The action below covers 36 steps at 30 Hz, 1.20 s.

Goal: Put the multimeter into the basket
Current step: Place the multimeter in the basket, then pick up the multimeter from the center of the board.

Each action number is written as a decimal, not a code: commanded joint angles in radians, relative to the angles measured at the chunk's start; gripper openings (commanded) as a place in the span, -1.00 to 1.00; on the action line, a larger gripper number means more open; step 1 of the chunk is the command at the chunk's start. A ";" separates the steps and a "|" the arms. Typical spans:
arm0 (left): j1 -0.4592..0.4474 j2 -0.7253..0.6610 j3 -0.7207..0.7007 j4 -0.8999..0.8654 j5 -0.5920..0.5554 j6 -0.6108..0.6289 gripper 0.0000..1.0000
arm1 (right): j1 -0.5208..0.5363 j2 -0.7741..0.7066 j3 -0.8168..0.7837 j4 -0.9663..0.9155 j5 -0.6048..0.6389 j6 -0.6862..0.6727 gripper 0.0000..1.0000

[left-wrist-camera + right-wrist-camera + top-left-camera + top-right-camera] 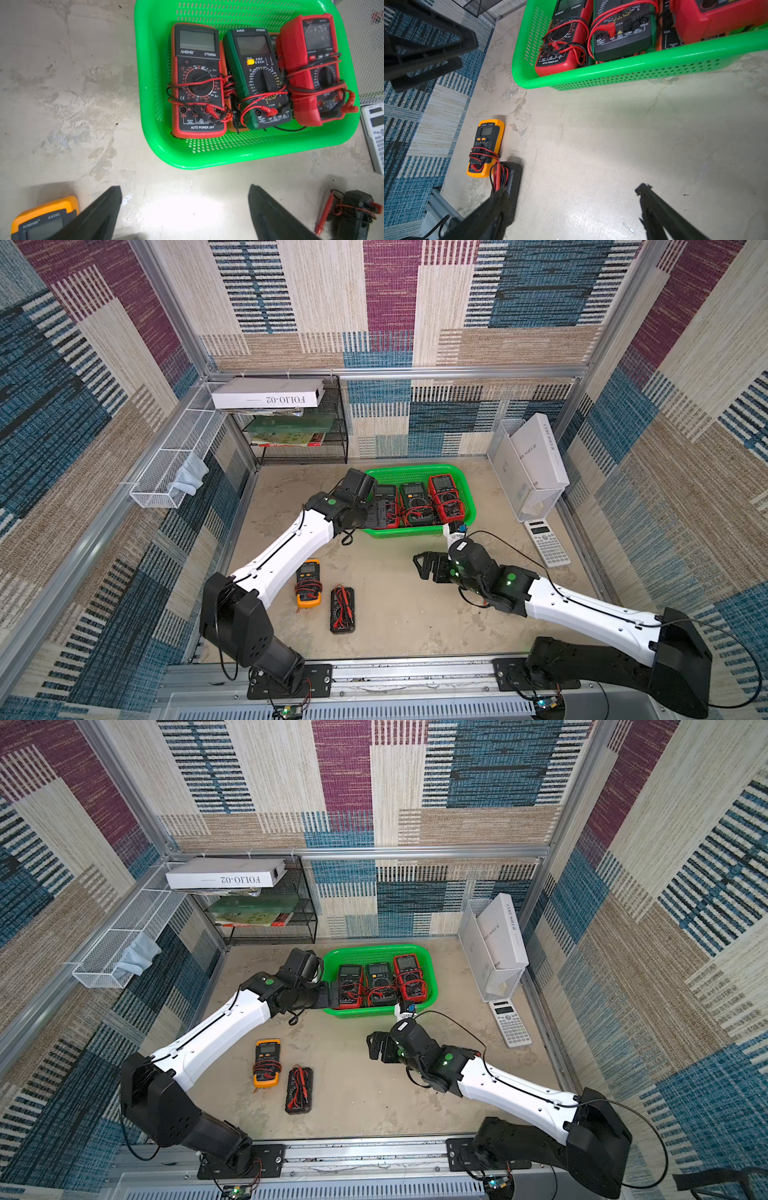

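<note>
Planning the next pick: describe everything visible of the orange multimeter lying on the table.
The orange multimeter has an orange rubbery-looking shell around a dark face with a blank display, two orange buttons and a dial. Red and black leads wrap its lower half. It lies flat, face up, on the table, the black multimeter close beside it, bodies apart. Nothing holds it.

From my remote station I saw woven patchwork walls (390, 302) in blue, maroon and beige rising behind the black mesh shelf rack (337, 423). Left of the rack hung a white wire tray (174, 456). Level with its top ran an aluminium rail (457, 372). In front of it spread a mottled beige floor (395, 614), evenly lit.
</note>
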 commanded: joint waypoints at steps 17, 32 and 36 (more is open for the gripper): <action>0.000 -0.294 -0.364 -0.028 0.070 -0.149 0.99 | 0.052 0.029 -0.006 0.043 -0.053 0.015 0.99; -0.002 -0.359 -0.525 -0.113 0.158 -0.261 0.99 | 0.061 0.037 -0.063 0.132 -0.071 -0.061 0.99; -0.002 -0.384 -0.541 -0.150 0.153 -0.267 0.99 | 0.062 0.066 -0.059 0.146 -0.087 -0.074 0.99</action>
